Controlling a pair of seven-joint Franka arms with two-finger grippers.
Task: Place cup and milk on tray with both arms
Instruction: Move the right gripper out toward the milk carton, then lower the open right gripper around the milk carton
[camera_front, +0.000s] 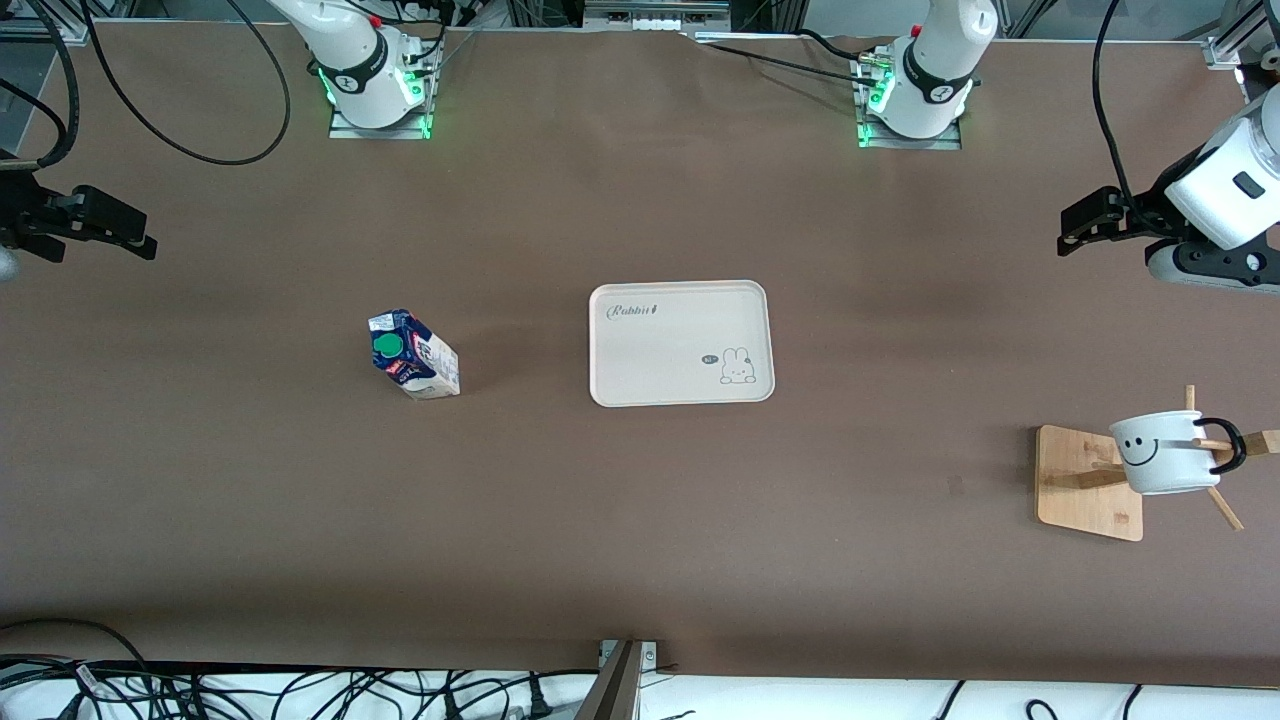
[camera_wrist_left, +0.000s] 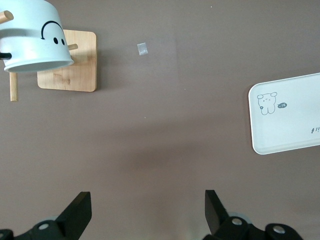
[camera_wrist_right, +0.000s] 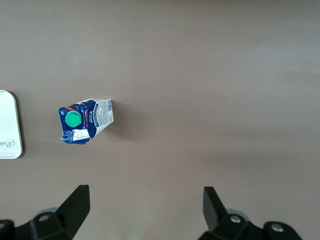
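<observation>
Both pincers gape wide and empty — left pincer over bare desk, right pincer likewise. Advised: lift cup clear off its wooden rack pegs; grip milk squarely below the cap — then to tray.

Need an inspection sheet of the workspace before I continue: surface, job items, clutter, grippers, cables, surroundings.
Surface: brown table, flat.
Tray: mid-table, nothing on it.
Milk: upright, toward the right arm's end, apart from the tray.
Cup: hung on a wooden rack, toward the left arm's end.
Clutter: small pale scrap on the table near the rack.
Left gripper: open, above bare table, waiting.
Right gripper: open, above bare table, waiting.
Cables: loops near the arm bases and along the table edge nearest the front camera.
Surroundings: metal framing at the edges.
</observation>
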